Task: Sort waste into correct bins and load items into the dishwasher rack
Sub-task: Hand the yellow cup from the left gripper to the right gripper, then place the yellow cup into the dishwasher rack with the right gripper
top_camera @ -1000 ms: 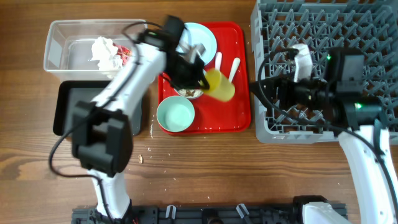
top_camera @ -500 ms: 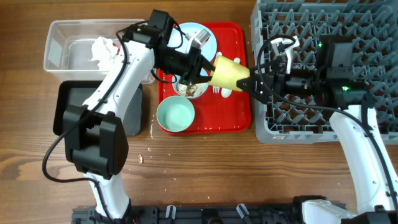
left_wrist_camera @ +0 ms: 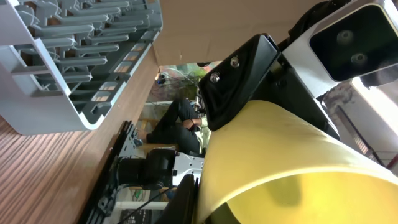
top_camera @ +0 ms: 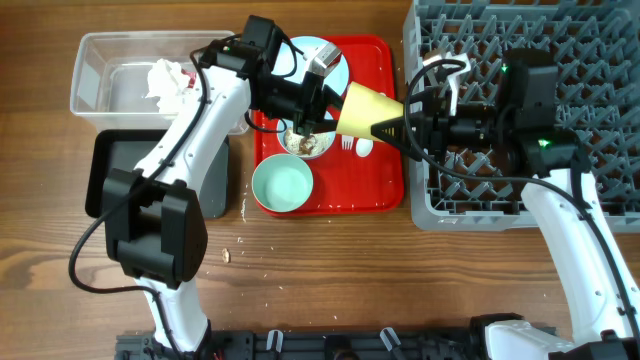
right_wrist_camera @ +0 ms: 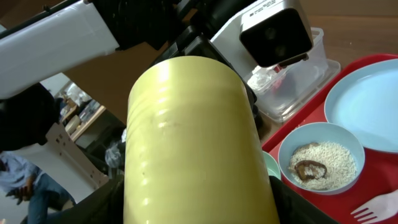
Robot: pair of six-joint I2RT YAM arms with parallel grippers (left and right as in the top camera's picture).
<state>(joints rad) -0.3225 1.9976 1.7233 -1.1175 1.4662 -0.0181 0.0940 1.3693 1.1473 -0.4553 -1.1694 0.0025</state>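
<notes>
**Yellow cup aloft between both arms**

Nearest us, the pale mint round bowl (top_camera: 283,186) is sitting on the red rectangular serving tray (top_camera: 370,185). The light blue bowl of white rice and brown scraps (top_camera: 307,143) is sitting just behind it. Above the tray we are holding the small yellow plastic cup (top_camera: 367,112) sideways. Our left fingers (left_wrist_camera: 185,198) are clamping its rim. Our right fingers (top_camera: 408,130) are straddling its base, and we cannot tell whether they are gripping. Farther off, the crumpled white tissue (top_camera: 168,82) is lying in the clear rectangular plastic tub (top_camera: 110,70).

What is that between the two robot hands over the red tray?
The small yellow cup, tipped sideways, fills the gap between the left gripper and the right gripper; the overhead view shows it.
</notes>
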